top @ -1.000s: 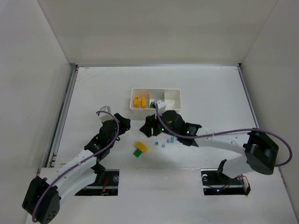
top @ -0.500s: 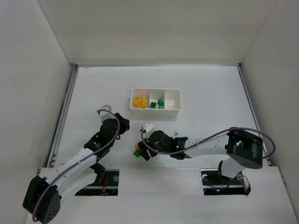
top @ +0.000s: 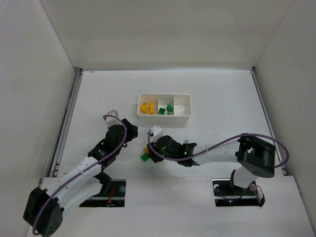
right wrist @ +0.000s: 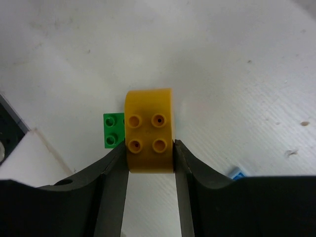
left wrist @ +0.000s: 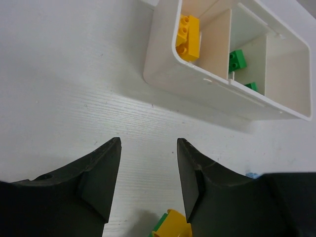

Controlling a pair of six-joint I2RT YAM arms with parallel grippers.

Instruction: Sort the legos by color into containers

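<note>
Just before the tray point(top: 180, 115), the right pincer point(right wrist: 149, 150) is clamped on a yellow brick point(right wrist: 149, 128) joined to a green brick point(right wrist: 113, 130); the left pincer point(left wrist: 148, 148) hangs apart, empty. That tray holds some of both colours; blue pieces point(top: 186, 140) lie loose on the desk point(top: 222, 98).

I see the white table point(top: 222, 94) carrying the tray point(top: 181, 104) toward its far side; a light blue piece point(top: 186, 140) lies nearer me.

We see a glossy yellow plastic brick point(right wrist: 149, 143), a smooth white plastic tray point(left wrist: 160, 59) and a matt, faintly grained white table point(left wrist: 64, 98).
</note>
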